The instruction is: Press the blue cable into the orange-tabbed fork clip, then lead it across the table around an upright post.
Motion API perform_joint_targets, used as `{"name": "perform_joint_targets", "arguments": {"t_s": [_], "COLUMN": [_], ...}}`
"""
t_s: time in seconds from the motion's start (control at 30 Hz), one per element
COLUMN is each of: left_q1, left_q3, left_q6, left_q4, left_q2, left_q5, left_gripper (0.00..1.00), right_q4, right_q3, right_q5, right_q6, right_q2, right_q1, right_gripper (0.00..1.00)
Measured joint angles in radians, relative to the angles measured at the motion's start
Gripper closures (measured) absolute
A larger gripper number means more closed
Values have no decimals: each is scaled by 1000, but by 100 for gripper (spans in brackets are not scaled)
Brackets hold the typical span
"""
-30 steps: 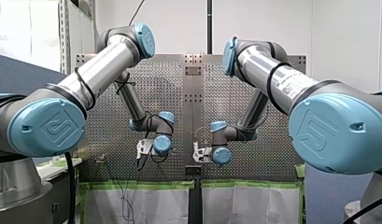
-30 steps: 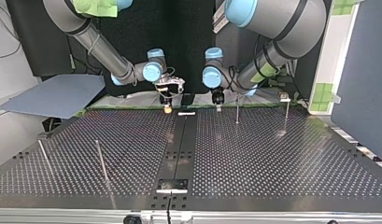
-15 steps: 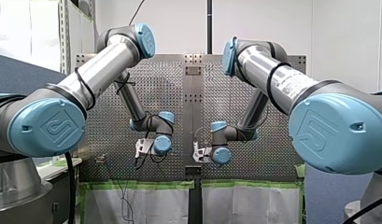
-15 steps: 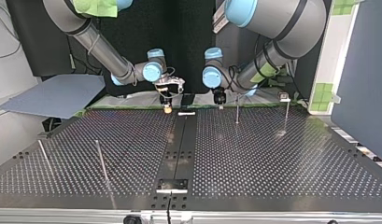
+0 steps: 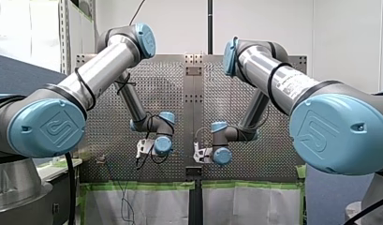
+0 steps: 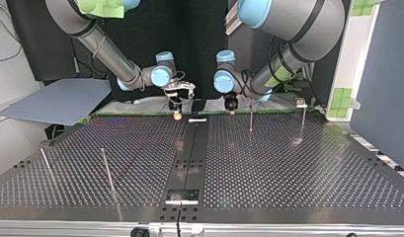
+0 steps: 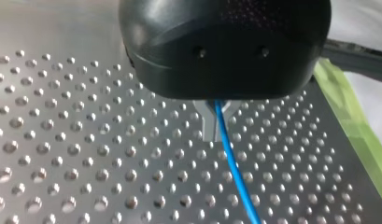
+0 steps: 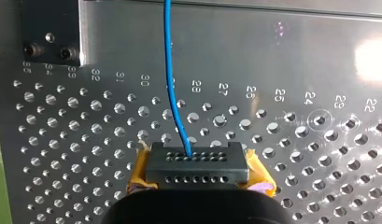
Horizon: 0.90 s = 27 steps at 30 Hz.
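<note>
Both my left hand (image 7: 211, 131) and my right hand (image 8: 196, 161) pinch the blue cable (image 7: 231, 163).

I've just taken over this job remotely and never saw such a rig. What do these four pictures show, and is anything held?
These are two robot arms at a perforated table. The front view looks from behind them: left arm at its left, right arm at its right. The top view faces them from across the table, so sides are crossed. The other two come from cameras on each wrist. Thin upright posts stand on the table. A blue cable runs out of the left arm's jaws and, in the right wrist view, the right arm's yellow-padded jaws; both look shut on it.
</note>
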Motion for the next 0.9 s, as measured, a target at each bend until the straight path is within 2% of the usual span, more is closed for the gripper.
{"name": "perform_joint_targets", "arguments": {"t_s": [0.17,0.37,0.53,0.9], "left_q1": [-5,-16,-30,-52], "left_q3": [0,0,0,0], "left_q6": [7,17,20,15], "left_q4": [1,1,1,2], "left_q2": [2,23,59,154], "left_q5": [29,35,34,36], "left_gripper": [100,100,100,100], "right_q4": [30,78,123,215], "right_q3": [-19,-23,-23,-23], "right_q5": [-1,-2,-2,-3], "right_q6": [-12,-21,-27,-51], "right_q2": [-14,-57,-102,-192], "right_q1": [0,0,1,14], "right_gripper": [100,100,100,100]}}
